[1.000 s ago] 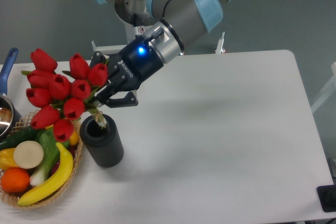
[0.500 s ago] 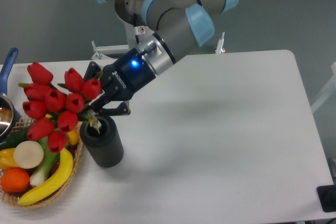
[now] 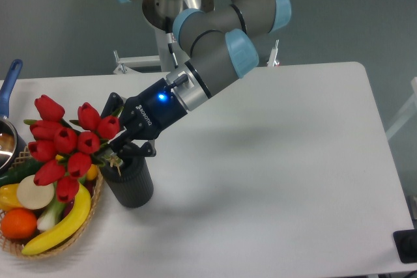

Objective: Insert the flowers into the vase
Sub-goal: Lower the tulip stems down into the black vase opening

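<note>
One bunch of flowers (image 3: pixel 68 144), red tulip buds on green stems, sits clamped in my jaws at the stem end; gripper (image 3: pixel 119 142) closed on them, black fingers either side of the stems. Bunch is tilted hard, buds fanning out left and down, stem tips at the mouth of the vase (image 3: pixel 128 180). Can't tell how far the stems go inside, my fingers cover the rim there. Vase is dark grey, ribbed, upright on the white surface (image 3: pixel 273 161), just right of the wicker basket (image 3: pixel 49 242). Lowest buds hang over the basket, overlapping it from this view. Basket holds a banana (image 3: pixel 62 222), an orange (image 3: pixel 17 223), a green leafy vegetable with white stalk (image 3: pixel 49 209) and a round pale item (image 3: pixel 34 192). Blue-handled pot (image 3: pixel 8 105) at the far left edge, mostly cut off. My arm (image 3: pixel 221 43) comes down from the upper middle, wrist angled toward the lower left, blue light lit on the gripper body.
</note>
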You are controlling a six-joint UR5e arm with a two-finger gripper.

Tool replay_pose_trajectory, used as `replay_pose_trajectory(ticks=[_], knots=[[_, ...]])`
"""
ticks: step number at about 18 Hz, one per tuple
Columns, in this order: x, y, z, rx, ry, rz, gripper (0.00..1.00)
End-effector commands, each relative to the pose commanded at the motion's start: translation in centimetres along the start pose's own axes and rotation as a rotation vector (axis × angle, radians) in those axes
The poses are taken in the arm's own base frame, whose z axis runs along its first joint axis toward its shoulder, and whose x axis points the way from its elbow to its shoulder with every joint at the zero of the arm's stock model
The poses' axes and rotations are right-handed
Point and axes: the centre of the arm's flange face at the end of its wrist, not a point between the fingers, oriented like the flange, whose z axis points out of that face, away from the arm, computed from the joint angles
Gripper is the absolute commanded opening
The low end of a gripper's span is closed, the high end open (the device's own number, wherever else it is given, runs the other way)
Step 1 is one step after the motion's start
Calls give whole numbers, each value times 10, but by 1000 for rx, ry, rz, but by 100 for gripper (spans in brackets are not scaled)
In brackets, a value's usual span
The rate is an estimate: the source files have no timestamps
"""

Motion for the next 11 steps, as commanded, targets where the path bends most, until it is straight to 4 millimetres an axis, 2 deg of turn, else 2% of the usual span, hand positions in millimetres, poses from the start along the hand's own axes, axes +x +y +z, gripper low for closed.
replay_pose_trajectory(ticks=[4, 8, 11], knots=[[-1, 21, 4, -71, -22, -1, 20], [-1, 31, 6, -82, -19, 11, 23], [-9, 49, 9, -151, -39, -8, 24]])
